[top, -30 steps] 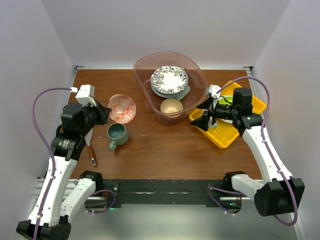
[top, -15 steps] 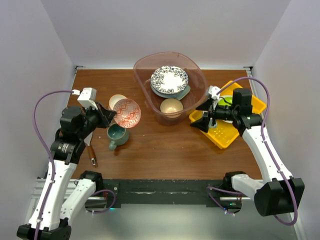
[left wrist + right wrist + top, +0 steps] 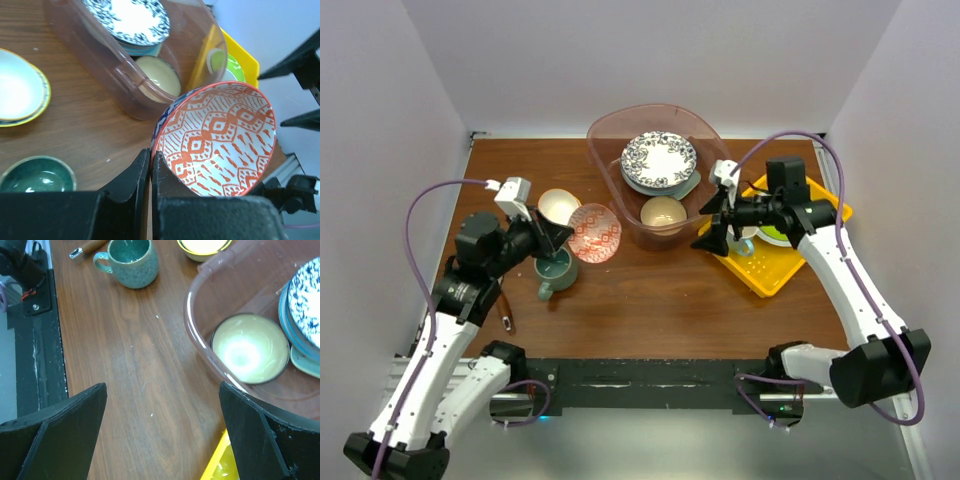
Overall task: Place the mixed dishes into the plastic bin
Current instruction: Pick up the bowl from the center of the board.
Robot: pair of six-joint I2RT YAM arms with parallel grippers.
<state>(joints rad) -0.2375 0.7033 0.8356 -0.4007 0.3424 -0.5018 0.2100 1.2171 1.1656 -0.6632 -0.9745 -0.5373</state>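
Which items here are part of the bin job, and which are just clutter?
Job: red patterned bowl in left claw; teal mug; yellow-rimmed bowl; plastic bin with blue floral plate and tan bowl inside.
Lying about: yellow tray; lime-green plate on it; wooden-handled utensil.

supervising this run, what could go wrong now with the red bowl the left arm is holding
The left jaws pinch the red bowl by one spot on its rim, tilted, so it may slip and fall near the teal mug. It may also clip the wall of the plastic bin going in. The right jaws stand open beside the bin, possibly crowding the drop.
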